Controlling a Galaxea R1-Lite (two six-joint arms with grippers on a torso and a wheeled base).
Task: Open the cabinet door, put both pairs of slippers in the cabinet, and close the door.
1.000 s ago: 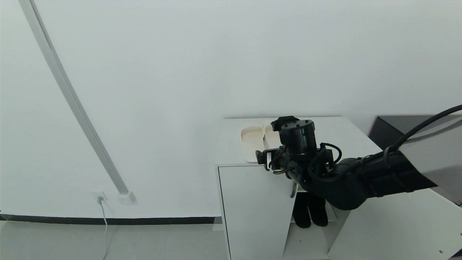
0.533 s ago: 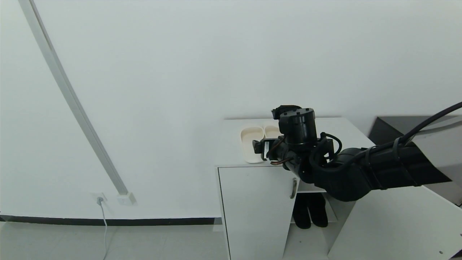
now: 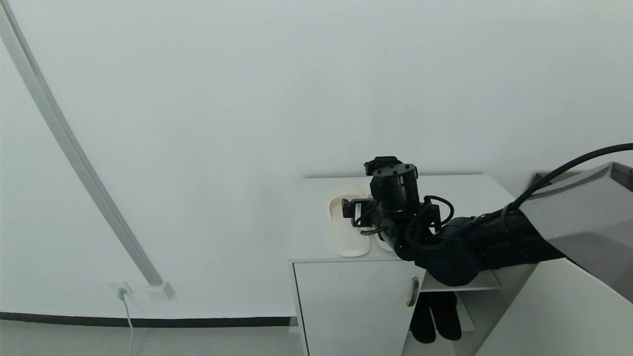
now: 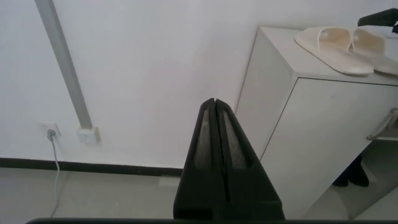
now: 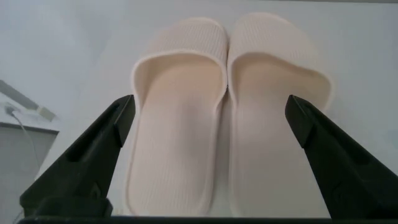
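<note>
A pair of cream slippers (image 3: pixel 346 225) lies side by side on top of the white cabinet (image 3: pixel 460 190). My right arm (image 3: pixel 395 207) hangs over them. In the right wrist view my right gripper (image 5: pixel 210 106) is open wide, one finger on each outer side of the cream slippers (image 5: pixel 230 106), a little above them. A pair of black slippers (image 3: pixel 435 319) stands inside the cabinet on the lower level. The right door (image 3: pixel 549 311) is swung open; the left door (image 3: pixel 351 306) is shut. My left gripper (image 4: pixel 214 106) is shut and holds nothing, out in front of the cabinet (image 4: pixel 311 118).
A curved handle (image 3: pixel 413 291) sits on the shut left door. A shelf board (image 3: pixel 482 283) runs above the black slippers. A slanted grey duct (image 3: pixel 74 148) and a wall socket with cable (image 3: pixel 121 291) are on the wall to the left.
The head camera has shifted. My right gripper has moved back from the cabinet's front edge over the top, above the cream slippers.
</note>
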